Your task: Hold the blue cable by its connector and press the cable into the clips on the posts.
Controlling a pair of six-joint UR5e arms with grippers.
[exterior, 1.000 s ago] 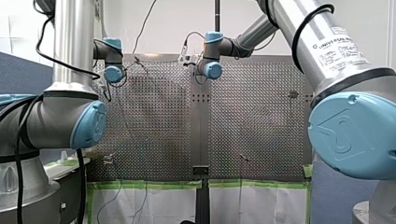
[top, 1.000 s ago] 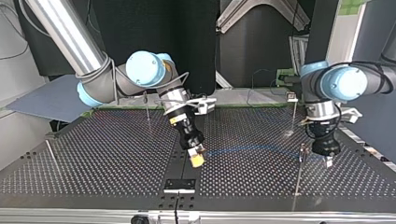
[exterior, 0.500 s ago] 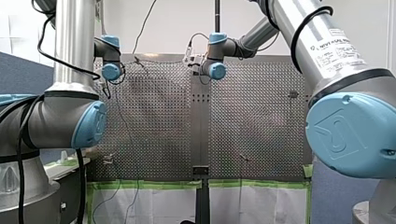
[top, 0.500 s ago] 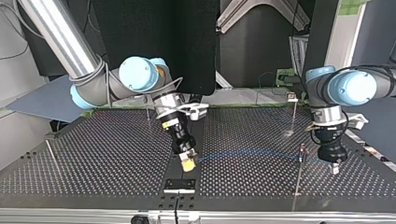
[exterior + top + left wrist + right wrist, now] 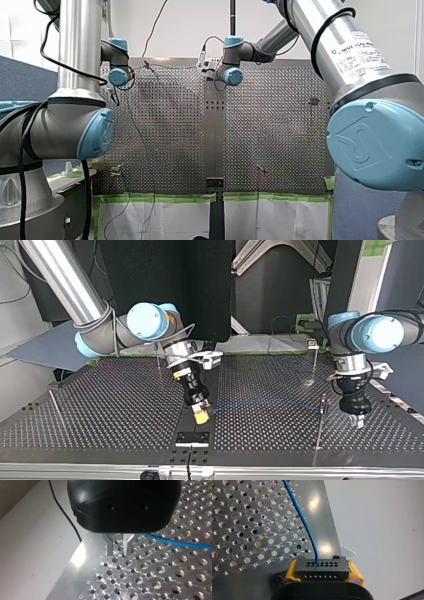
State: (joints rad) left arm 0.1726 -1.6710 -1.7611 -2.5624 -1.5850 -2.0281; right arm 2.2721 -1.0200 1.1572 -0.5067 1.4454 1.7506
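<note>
Perforated metal table (image 5: 100,410), dark backdrop (image 5: 165,280) behind. Thin blue cable (image 5: 265,401) arcs from black multi-hole connector (image 5: 322,568). Right gripper (image 5: 201,415) clamped on connector; left gripper (image 5: 119,548) fingers narrowly parted, gripping nothing.

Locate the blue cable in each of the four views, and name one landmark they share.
Front view: too thin to make out.
Top view: the blue cable arcs from my right gripper toward a thin post beside my left gripper.
Left wrist view: it runs beside my left gripper.
Right wrist view: it leaves the connector held in my right gripper.
Shared landmark: the perforated table.
</note>
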